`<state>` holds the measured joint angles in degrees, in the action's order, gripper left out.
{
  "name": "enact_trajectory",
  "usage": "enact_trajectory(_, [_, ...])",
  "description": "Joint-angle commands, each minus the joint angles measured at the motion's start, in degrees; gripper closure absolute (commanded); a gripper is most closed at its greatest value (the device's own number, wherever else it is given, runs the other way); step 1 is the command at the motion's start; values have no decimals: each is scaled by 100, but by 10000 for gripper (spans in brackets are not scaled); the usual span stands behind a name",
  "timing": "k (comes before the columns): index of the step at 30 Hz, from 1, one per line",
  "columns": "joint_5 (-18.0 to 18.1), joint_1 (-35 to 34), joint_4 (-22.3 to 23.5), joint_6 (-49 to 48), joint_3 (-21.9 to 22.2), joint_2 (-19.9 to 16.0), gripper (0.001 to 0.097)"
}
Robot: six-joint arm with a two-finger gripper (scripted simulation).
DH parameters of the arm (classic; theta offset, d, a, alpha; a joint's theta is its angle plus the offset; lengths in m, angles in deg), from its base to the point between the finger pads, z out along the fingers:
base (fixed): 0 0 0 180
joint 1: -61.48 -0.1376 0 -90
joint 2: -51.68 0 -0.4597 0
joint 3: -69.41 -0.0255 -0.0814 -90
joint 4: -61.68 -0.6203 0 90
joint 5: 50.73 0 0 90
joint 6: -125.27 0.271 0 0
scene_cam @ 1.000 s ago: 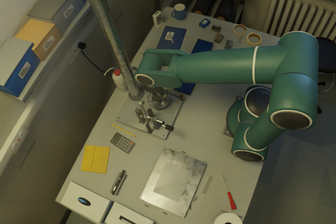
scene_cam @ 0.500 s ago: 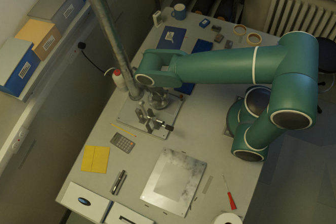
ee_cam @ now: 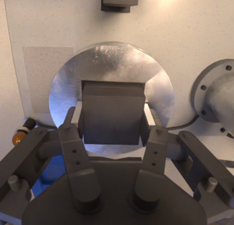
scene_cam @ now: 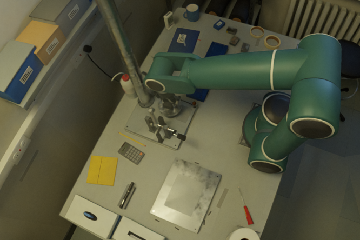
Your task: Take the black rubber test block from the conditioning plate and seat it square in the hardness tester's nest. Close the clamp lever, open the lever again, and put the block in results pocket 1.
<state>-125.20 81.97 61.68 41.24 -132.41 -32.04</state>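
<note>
On the hardness tester's base at the middle of the bench, the black rubber test block [ee_cam: 113, 115] sits in the nest of the round metal anvil [ee_cam: 112, 73], its edges lined up with the nest's back wall. In the side camera the anvil [scene_cam: 170, 106] lies under my wrist and the block is hidden there. The clamp lever [scene_cam: 169, 131] with its black knob lies in front of the anvil, toward the table's front. The conditioning plate [scene_cam: 186, 194] lies empty near the front edge. My gripper [ee_cam: 112, 130] is down over the anvil and stands open, clear of the block's two sides.
The tester's steel column [scene_cam: 121, 48] rises just left of my wrist, with its flange [ee_cam: 216, 90] close to the right in the wrist camera. A white bottle [scene_cam: 126, 85], calculator [scene_cam: 131, 152], pencil, yellow pad [scene_cam: 102, 170], pen and red screwdriver [scene_cam: 247, 209] lie around.
</note>
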Motion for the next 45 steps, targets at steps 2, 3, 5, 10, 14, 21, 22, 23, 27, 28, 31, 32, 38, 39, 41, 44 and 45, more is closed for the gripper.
enact_trajectory(2, [0, 0, 0, 0, 4, 2, 391])
enact_trajectory(3, [0, 0, 0, 0, 4, 2, 371])
enact_trajectory(5, [0, 0, 0, 0, 4, 2, 331])
enact_trajectory(10, [0, 0, 0, 0, 4, 2, 281])
enact_trajectory(14, [0, 0, 0, 0, 4, 2, 281])
enact_trajectory(21, [0, 0, 0, 0, 4, 2, 281])
enact_trajectory(22, [0, 0, 0, 0, 4, 2, 281])
enact_trajectory(23, [0, 0, 0, 0, 4, 2, 281])
enact_trajectory(27, [-2, 0, 0, 0, 5, 3, 281])
enact_trajectory(28, [-3, 0, 0, 0, 5, 4, 281])
enact_trajectory(31, [-11, 0, 0, 0, 9, 8, 281])
enact_trajectory(32, [-15, 0, 0, 0, 11, 10, 281])
enact_trajectory(38, [-54, 0, 0, 0, 30, 31, 281])
enact_trajectory(39, [-63, 0, 0, 0, 34, 36, 281])
enact_trajectory(41, [-84, 0, 0, 0, 44, 47, 281])
enact_trajectory(44, [-121, 0, 0, 0, 62, 65, 281])
enact_trajectory(45, [-134, 0, 0, 0, 68, 72, 281])
